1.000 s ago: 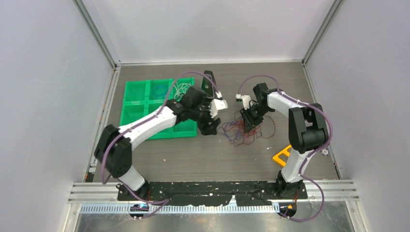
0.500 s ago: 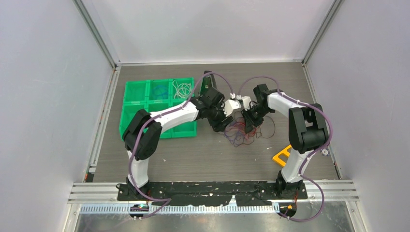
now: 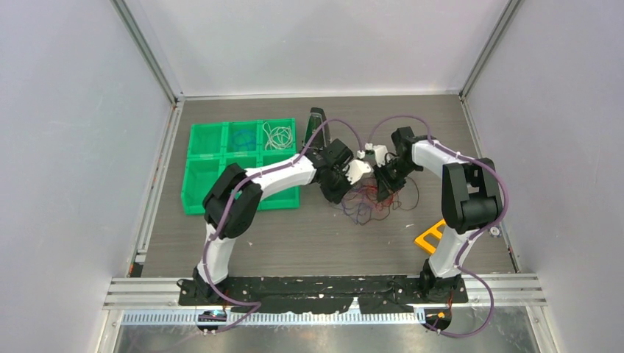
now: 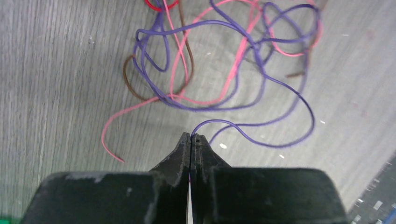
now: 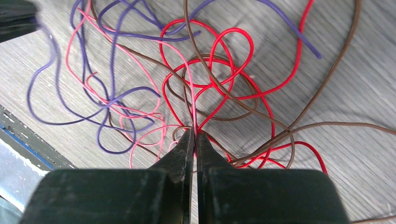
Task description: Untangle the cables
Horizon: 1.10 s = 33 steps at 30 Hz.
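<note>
Two pinches, one tangle.

Top view: cables (image 3: 366,206) heaped mid-frame, right of green tray (image 3: 221,158); left gripper (image 3: 338,193) and right gripper (image 3: 384,193) both down in heap.

Left wrist view: jaws clamped on purple wire (image 4: 224,121), lower centre; thin strand may slip under pull.

Right wrist view: jaws clamped where pink wire (image 5: 191,93) meets red wire (image 5: 247,46); unclear which is caught, possibly both. Pulling apart could cinch loops and drag whole heap.

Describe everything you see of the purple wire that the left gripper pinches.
The purple wire is very thin, smooth and flexible. The shut left gripper clamps it between its tips. From there it arches right and runs into the tangle, crossing a pink wire and a brown wire on the grey table.
</note>
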### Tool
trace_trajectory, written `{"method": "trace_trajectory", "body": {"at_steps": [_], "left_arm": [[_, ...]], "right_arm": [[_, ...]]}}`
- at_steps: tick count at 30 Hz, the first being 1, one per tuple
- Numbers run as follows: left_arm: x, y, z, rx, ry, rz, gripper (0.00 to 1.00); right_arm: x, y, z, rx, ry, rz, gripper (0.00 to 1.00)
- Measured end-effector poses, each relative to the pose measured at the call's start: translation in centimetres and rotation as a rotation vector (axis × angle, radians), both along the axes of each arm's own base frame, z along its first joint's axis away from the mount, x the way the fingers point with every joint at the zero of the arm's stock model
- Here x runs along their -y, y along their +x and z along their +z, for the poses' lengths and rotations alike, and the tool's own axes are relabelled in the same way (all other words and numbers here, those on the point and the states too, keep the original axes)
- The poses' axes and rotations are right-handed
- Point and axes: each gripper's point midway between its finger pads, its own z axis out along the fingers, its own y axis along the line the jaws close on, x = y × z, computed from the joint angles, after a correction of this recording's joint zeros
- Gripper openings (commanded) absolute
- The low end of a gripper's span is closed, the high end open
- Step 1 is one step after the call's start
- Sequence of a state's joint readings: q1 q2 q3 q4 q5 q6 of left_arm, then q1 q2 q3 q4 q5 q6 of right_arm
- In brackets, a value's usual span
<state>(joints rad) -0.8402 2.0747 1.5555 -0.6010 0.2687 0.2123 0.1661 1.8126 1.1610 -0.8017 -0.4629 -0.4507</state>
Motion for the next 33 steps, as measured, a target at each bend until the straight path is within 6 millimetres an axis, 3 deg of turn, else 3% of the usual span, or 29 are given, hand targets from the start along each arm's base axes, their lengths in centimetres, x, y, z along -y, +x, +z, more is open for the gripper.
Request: {"method": "trace_trajectory", "body": {"at_steps": [3,5,9,13,17,24,26,29,30,31,33], "left_arm": [[0.3,-0.8,2.8,0.003,-0.072,-0.022,0.00],[0.5,-1.0,6.7,0.045,-0.149,-0.032,0.00],[0.5,-0.6,19.6,0.218,-0.404,-0.033,0.00],[-1.3,1.7,32.6,0.410,-0.632,0.009,0.00],[-4.0,3.6,40.5,0.535,-0.748,0.069,0.00],[-6.1,3.5,47.8,0.642,-0.847,0.088,0.00],[-6.5,3.1,49.4,0.671,-0.874,0.086,0.00],[-6.9,2.5,51.2,0.702,-0.904,0.075,0.00],[-7.0,2.4,51.5,0.707,-0.910,0.071,0.00],[-7.0,2.3,51.5,0.707,-0.912,0.069,0.00],[-6.9,2.3,51.4,0.700,-0.913,0.071,0.00]], "right_arm": [[1.1,0.4,-0.1,0.007,-0.013,-0.023,0.06],[1.6,0.6,0.0,0.015,-0.023,-0.027,0.05],[2.6,0.5,0.0,0.048,-0.054,-0.022,0.05],[3.3,0.1,0.3,0.087,-0.085,0.002,0.05],[3.9,-0.1,0.1,0.109,-0.110,0.022,0.05],[5.1,-0.6,-0.3,0.133,-0.150,0.056,0.06],[5.5,-0.5,-0.1,0.146,-0.160,0.063,0.18],[5.8,-0.4,0.3,0.163,-0.151,0.072,0.52],[5.7,-0.4,0.6,0.171,-0.136,0.075,0.58],[5.5,-0.4,1.3,0.186,-0.117,0.076,0.69],[5.0,-0.3,3.2,0.241,-0.075,0.085,0.79]]}}
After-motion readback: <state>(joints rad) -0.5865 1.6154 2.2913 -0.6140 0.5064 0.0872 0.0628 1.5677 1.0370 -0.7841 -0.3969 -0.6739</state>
